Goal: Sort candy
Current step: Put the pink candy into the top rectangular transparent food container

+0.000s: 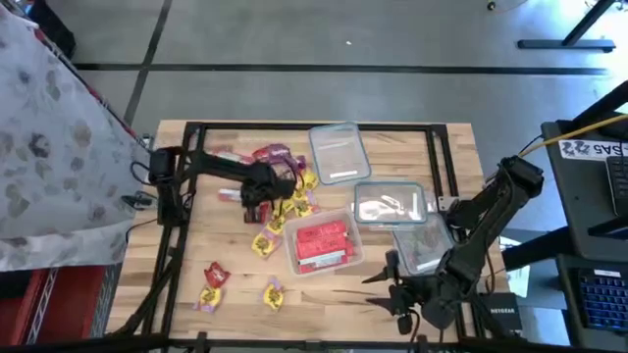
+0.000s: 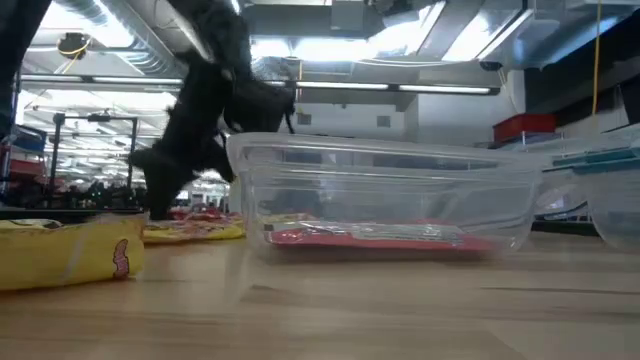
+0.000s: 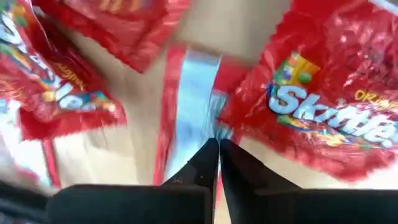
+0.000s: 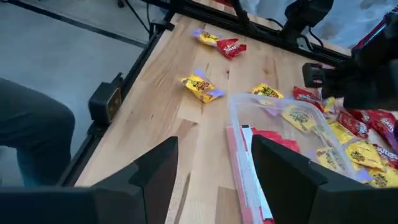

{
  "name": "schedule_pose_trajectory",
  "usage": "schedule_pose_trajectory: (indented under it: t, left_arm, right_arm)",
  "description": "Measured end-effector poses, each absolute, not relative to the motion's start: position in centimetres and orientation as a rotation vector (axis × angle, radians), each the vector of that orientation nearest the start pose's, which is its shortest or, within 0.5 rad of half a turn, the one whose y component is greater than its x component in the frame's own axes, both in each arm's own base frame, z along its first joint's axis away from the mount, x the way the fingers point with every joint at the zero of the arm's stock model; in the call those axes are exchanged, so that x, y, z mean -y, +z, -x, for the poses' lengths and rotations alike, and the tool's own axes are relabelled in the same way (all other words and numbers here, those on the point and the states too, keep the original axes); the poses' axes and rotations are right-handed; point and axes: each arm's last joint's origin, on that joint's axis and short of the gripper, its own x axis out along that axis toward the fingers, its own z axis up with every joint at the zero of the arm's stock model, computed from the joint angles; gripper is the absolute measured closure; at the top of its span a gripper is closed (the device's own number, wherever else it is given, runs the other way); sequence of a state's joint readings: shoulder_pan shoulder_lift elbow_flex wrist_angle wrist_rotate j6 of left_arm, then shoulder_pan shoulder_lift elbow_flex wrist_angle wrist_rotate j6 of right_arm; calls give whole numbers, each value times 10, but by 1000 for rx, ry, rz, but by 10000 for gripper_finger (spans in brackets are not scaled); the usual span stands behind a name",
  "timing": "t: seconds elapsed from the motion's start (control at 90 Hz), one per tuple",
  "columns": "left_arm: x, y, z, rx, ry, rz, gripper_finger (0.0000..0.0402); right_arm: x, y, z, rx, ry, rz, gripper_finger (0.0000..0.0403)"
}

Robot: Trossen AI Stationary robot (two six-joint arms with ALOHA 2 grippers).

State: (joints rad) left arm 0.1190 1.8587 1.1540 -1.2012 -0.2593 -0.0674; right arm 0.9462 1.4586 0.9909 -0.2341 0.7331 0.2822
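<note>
1. Candy: the loose pile (image 1: 280,191) lies left of table centre, red packets mixed with yellow and a few purple. Red packets are already gathered in the clear tub (image 1: 320,244) at centre. Stray packets sit near the front-left edge (image 1: 215,277), well apart from the pile.
2. Left gripper (image 1: 257,188) is down in the pile. In its wrist view the two fingers are closed to a point with a red-and-silver packet edge (image 3: 186,106) between or just beyond the tips; I cannot tell for certain whether the wrapper is actually pinched. More red packets (image 3: 329,106) lie all around it.
3. Judged step: picking one red packet for transfer to the red tub.
4. To do it well: lift straight up and slowly so neighbouring wrappers slide off rather than come along. Flat foil is slippery, so confirm the grip before travelling.
5. Carry over the tub wall, release low above the red stack; a high drop may bounce the packet out.
6. Other clear containers (image 1: 392,206) sit to the right and behind, presumably for the yellow and purple.
7. Right gripper (image 4: 214,171) waits near the front-right corner, fingers spread wide, holding nothing.
</note>
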Motion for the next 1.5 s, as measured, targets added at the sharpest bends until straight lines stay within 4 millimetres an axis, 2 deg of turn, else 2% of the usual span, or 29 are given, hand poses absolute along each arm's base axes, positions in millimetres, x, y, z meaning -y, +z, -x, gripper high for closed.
schedule_pose_trajectory:
  t: [0.211,0.333,0.478,0.722,0.9,1.044,1.144,1.256,1.367,1.5]
  left_arm:
    - [-11,195,-300,-1906,351,-183,401]
    - [-6,199,-303,-1887,330,-221,401]
    - [-20,188,-297,-1943,253,-222,383]
    - [-38,157,-282,-1972,151,-259,292]
    - [-48,137,-274,-1951,174,-322,236]
    - [-54,128,-268,-1935,203,-347,219]
    - [-55,122,-264,-1939,143,-362,223]
    - [-53,118,-263,-1923,57,-300,248]
    - [-49,118,-263,-1920,29,-262,295]
    - [-48,117,-262,-1917,66,-189,371]
  right_arm:
    - [-239,252,-190,-479,138,251,210]
    - [-239,252,-190,-477,137,245,210]
    - [-239,252,-190,-477,136,239,210]
    - [-240,252,-189,-478,136,226,210]
    - [-240,252,-189,-480,135,229,210]
    - [-239,252,-189,-481,134,230,210]
    - [-239,251,-189,-482,134,231,210]
    - [-239,251,-189,-481,134,231,210]
    - [-239,252,-189,-481,134,230,210]
    - [-239,251,-189,-481,134,231,210]
